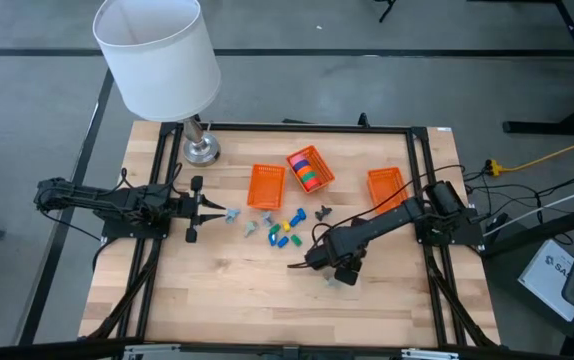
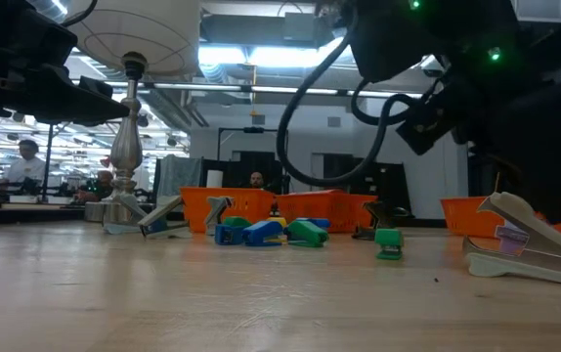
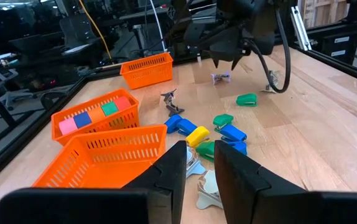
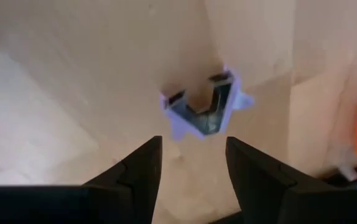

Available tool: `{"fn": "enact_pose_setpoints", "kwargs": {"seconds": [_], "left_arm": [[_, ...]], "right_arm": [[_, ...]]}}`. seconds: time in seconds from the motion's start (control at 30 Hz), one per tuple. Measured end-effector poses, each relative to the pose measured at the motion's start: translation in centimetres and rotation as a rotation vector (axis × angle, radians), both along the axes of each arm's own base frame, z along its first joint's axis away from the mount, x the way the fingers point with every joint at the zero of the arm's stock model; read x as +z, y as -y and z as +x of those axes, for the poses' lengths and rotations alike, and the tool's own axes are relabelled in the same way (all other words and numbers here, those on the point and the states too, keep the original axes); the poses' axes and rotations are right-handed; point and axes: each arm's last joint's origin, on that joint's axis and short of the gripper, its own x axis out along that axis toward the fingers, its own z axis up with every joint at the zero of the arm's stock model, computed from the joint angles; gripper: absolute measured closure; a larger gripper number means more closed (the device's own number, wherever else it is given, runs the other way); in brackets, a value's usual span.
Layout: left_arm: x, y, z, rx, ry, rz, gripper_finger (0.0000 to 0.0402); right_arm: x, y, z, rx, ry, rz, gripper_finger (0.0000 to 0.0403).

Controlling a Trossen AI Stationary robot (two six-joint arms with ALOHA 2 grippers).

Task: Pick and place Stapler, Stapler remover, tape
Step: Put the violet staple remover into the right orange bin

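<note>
Right gripper above the pale remover, jaws open and holding nothing

In the lower middle of the high view we see the right gripper (image 1: pixel 339 268) directly over a pale staple remover (image 4: pixel 202 113). The wrist view shows this remover just ahead of the fingers, lined up with the gap between them; its mouth points away from the fingers. So we judge the right arm is nearer. Farther, at centre left, the left gripper (image 1: pixel 217 213) stands partly open and empty beside a grey remover (image 1: pixel 233 215). The tape (image 1: pixel 307 169) lies in the basket (image 1: pixel 323 180) at upper centre.

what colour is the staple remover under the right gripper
Pale lilac with metal jaws; the staple remover shows best in the right wrist view.
</note>
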Motion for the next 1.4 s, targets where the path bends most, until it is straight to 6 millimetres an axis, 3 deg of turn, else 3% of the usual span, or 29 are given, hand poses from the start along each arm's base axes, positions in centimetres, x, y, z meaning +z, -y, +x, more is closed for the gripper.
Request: {"fn": "enact_pose_setpoints", "kwargs": {"seconds": [0.6,0.93,1.23,1.4], "left_arm": [[0.0,0.0,0.0,0.0,0.0,0.0,0.0323],[0.0,0.0,0.0,0.0,0.0,0.0,0.0322],[0.0,0.0,0.0,0.0,0.0,0.0,0.0323],[0.0,0.0,0.0,0.0,0.0,0.0,0.0324]], "right_arm": [[-0.1,-0.6,0.2,0.064,0.048,0.004,0.023],[-0.9,-0.6,-0.4,0.05,0.027,0.001,0.0315],[-1.6,-0.5,-0.6,0.042,0.039,0.013,0.0342],[-1.6,-0.5,-0.6,0.04,0.036,0.019,0.0382]]}}
